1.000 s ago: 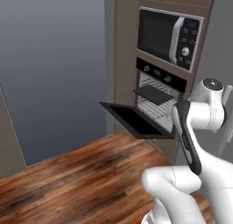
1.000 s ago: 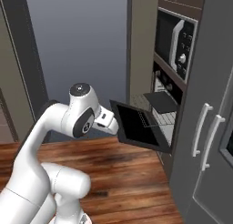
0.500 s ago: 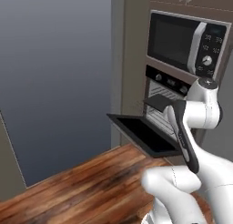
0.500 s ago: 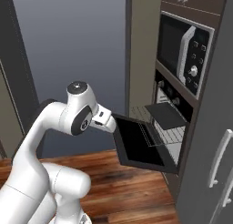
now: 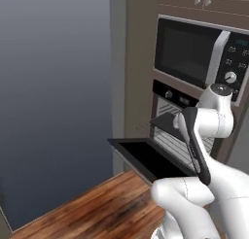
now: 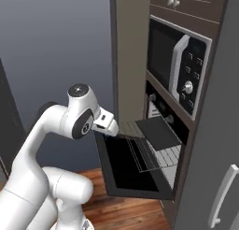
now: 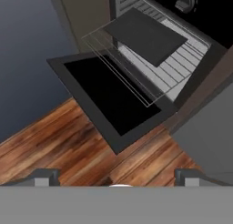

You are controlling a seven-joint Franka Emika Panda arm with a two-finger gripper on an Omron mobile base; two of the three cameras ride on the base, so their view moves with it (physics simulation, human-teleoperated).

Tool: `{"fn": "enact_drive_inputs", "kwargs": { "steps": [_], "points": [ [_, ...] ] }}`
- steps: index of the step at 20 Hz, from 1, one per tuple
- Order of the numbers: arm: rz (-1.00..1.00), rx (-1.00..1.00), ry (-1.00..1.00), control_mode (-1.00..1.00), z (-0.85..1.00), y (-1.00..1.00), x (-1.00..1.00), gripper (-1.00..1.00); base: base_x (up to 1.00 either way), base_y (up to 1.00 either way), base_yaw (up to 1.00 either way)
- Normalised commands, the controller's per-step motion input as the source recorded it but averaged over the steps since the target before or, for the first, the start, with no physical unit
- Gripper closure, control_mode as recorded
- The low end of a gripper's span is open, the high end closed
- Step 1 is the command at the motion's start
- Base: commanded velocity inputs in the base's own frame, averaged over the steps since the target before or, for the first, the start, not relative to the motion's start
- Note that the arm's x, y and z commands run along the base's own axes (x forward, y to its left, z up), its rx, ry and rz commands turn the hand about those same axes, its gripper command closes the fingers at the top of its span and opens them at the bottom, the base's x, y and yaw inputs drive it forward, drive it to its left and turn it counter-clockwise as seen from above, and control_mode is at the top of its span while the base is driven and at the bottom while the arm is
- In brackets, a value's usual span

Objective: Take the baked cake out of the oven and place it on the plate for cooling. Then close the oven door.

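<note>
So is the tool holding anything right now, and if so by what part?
Nothing is held. The tool is open and hangs above the oven door, which lies dropped open, touching neither it nor the dark tray.

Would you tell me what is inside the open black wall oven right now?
Inside the black wall oven, a flat dark tray sits on a pulled-out wire rack. No cake is visible on it; the cavity behind is hidden.

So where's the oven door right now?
The oven door hangs dropped open below the oven, under the microwave, right of the arm in the right base view.
</note>
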Motion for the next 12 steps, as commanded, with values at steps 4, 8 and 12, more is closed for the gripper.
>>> {"fn": "enact_drive_inputs", "kwargs": {
  "steps": [4,8,12],
  "points": [
    [0.0,0.0,0.0,1.0,0.0,0.0,0.0,-1.0,0.19,-0.7,-0.02],
    [0.0,-0.02,0.0,-1.0,-0.06,0.0,0.03,-1.0,0.0,-0.1,0.0],
    [0.0,-0.1,0.0,-1.0,-0.24,0.11,0.39,-1.0,0.0,0.0,0.0]
  ]
}}
